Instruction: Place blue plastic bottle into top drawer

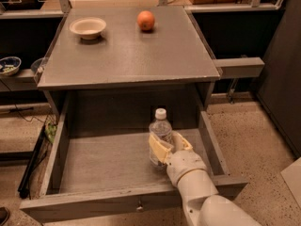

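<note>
— Grey wood all round: the top drawer (94,164) stands pulled wide open under the table (127,55). Where's the blue plastic bottle (161,128)?
— Upright inside the drawer, right of its middle, white cap up.
— And the gripper (167,147)?
— Reaching in over the front panel. Its yellowish fingers (157,149) flank the bottle's lower half, clamped on it.
— On the table?
— A bowl (88,27) and an orange (146,20), well apart.

— What lies round the gripper (167,141), low in the middle?
— Speckled floor (256,140) to its right, a dark wall panel (282,74) beyond that, a grey tabletop (127,51) above it, dim shelving (23,76) far left
</note>
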`<state>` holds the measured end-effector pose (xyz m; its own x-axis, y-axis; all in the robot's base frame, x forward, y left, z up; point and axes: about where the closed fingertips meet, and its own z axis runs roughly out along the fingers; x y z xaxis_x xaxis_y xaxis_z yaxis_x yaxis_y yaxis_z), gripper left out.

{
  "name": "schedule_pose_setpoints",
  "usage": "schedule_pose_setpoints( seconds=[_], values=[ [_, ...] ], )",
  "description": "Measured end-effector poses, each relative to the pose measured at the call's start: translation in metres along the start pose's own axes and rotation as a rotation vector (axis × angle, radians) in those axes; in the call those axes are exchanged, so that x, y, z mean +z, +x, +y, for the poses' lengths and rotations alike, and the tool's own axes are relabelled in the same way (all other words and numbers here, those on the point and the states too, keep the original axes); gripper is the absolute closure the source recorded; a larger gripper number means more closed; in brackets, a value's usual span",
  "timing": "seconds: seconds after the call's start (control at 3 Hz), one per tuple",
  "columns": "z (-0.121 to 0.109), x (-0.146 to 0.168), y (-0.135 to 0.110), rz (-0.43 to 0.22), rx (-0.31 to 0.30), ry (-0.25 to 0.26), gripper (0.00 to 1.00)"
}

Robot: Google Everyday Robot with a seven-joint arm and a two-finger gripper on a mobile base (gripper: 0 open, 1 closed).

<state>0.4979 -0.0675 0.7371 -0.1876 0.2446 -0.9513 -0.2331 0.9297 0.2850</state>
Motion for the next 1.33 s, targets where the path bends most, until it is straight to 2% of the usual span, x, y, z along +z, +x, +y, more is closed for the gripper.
schedule_pose_setpoints(
  seconds=[1.33],
  values=[
    [-0.0068,-0.0099,0.0072,0.008,0.043,0.045,1.0]
  ],
)
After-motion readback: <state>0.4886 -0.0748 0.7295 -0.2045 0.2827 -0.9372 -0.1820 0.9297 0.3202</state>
